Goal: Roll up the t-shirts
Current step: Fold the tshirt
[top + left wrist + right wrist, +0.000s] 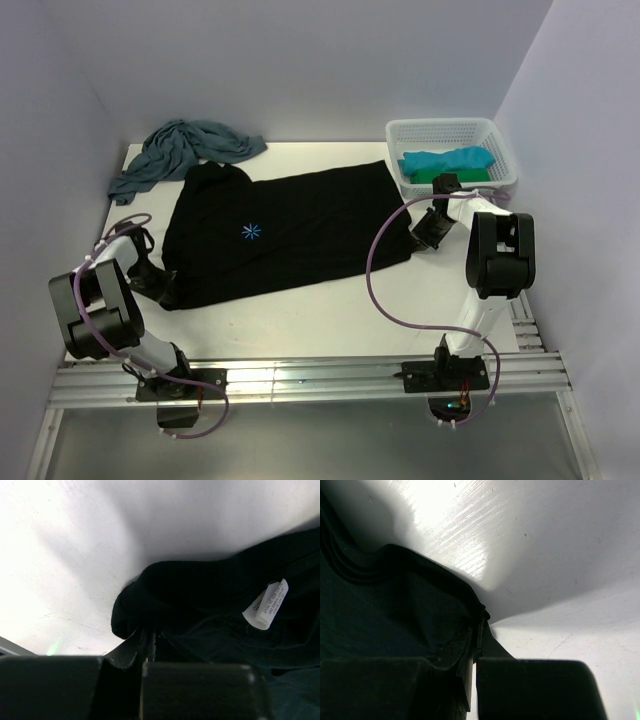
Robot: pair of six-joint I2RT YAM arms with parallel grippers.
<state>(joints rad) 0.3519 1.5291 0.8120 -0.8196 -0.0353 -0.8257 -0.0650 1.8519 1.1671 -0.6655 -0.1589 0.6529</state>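
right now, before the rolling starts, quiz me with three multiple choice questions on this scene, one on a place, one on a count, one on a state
1. Where on the table does the dusty-blue shirt lie?
A. near right corner
B. far left corner
C. the middle

2. How many shirts are in the white basket?
A. none
B. four
C. two

3. How do the left gripper and right gripper stand to the black shirt?
A. shut on its edges
B. open above it
C. away from it, on bare table

Answers:
1 B: it sits crumpled at the far left, beside the black shirt's far corner.
2 C: a turquoise shirt and a green shirt lie in it.
3 A: each wrist view shows black cloth pinched between closed fingers.
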